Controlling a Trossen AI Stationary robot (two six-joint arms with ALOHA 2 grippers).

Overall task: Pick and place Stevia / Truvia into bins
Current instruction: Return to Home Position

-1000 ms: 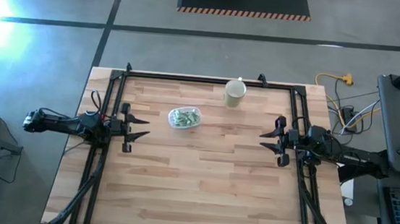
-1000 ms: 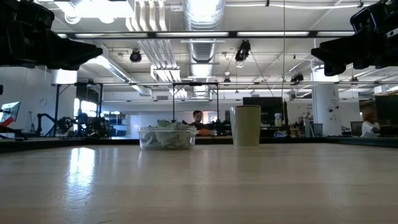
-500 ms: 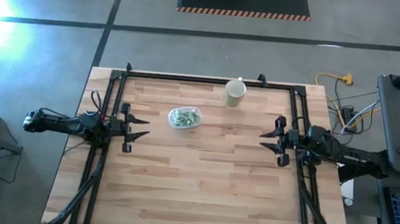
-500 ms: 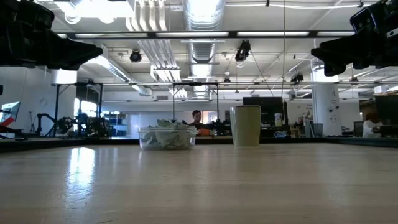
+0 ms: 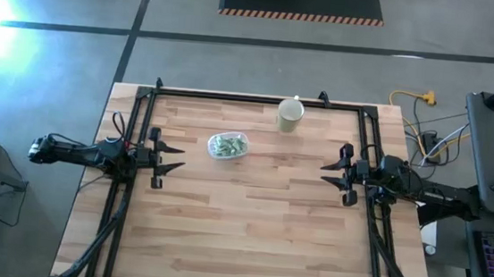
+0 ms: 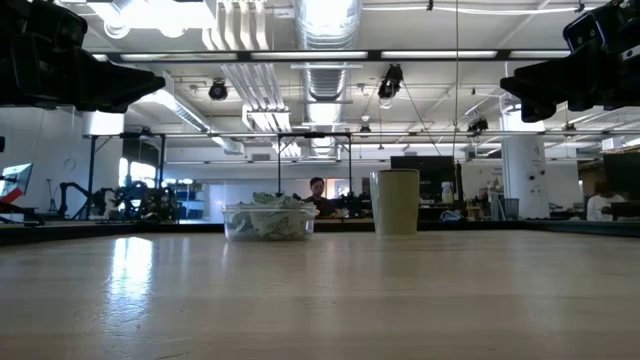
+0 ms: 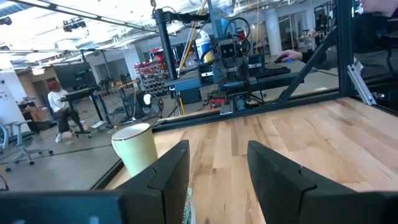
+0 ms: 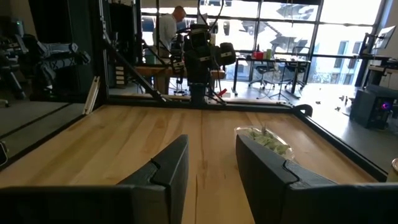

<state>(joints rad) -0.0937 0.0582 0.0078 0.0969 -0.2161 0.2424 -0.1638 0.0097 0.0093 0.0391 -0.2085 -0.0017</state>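
The clear tub (image 5: 228, 145) stands on its base on the wooden table, left of centre and toward the far edge. It holds a heap of pale green and white sachets (image 6: 266, 207); the tub also shows in the right wrist view (image 8: 264, 140). My left gripper (image 5: 179, 157) hovers open by the table's left edge, to the tub's near left. It is seen high up in the low view (image 6: 135, 85), and its own wrist view (image 7: 217, 168) shows the gap between its fingers. My right gripper (image 5: 325, 173) hovers open by the right edge (image 8: 211, 165), well away from the tub.
A beige cup (image 5: 289, 114) stands upright near the far edge, right of the tub (image 6: 396, 201) (image 7: 137, 149). A black frame rail (image 5: 250, 98) runs around the table. Bare wood (image 5: 249, 219) stretches between the arms and toward the near edge. People sit in the room beyond.
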